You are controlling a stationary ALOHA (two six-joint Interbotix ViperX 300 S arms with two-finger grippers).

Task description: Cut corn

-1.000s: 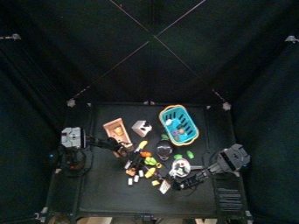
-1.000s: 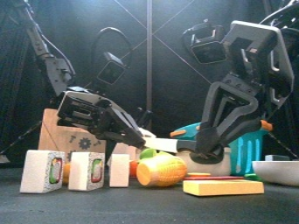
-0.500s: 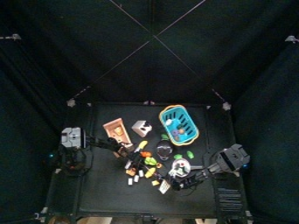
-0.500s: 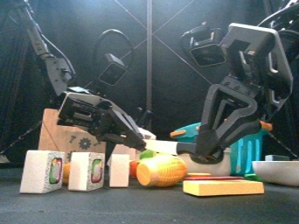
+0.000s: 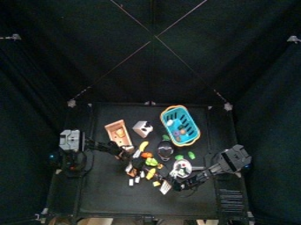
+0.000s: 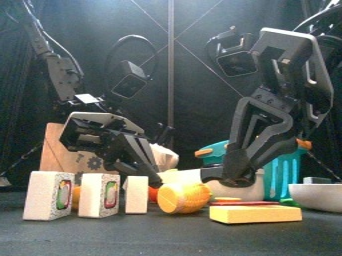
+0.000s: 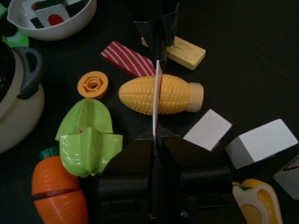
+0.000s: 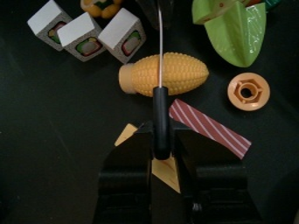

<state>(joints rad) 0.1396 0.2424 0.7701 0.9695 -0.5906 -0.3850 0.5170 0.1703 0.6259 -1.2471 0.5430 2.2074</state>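
Observation:
The yellow corn [image 7: 177, 94] lies on its side on the black table, also seen low in the front view [image 6: 185, 196]. My right gripper [image 8: 160, 144] is shut on the black handle of a knife [image 8: 160, 114]. Its thin blade [image 7: 156, 74] runs across the middle of the corn [image 8: 190, 75], edge-on in both wrist views. My left gripper [image 7: 155, 150] sits just beyond the corn on the opposite side, jaws together, with the blade's tip reaching up to them. I cannot tell whether they touch the blade.
Around the corn lie a green husk [image 7: 82, 144], a carrot [image 7: 52, 188], an orange slice [image 7: 96, 85], a striped red strip [image 8: 211, 127] and white picture cubes [image 6: 50, 195]. A teal basket [image 5: 180, 125] and a wooden box [image 5: 118, 130] stand behind. A white bowl [image 6: 321, 195] sits at the right.
My left gripper has dropped lower, close beside the corn. The right arm with the knife has barely shifted.

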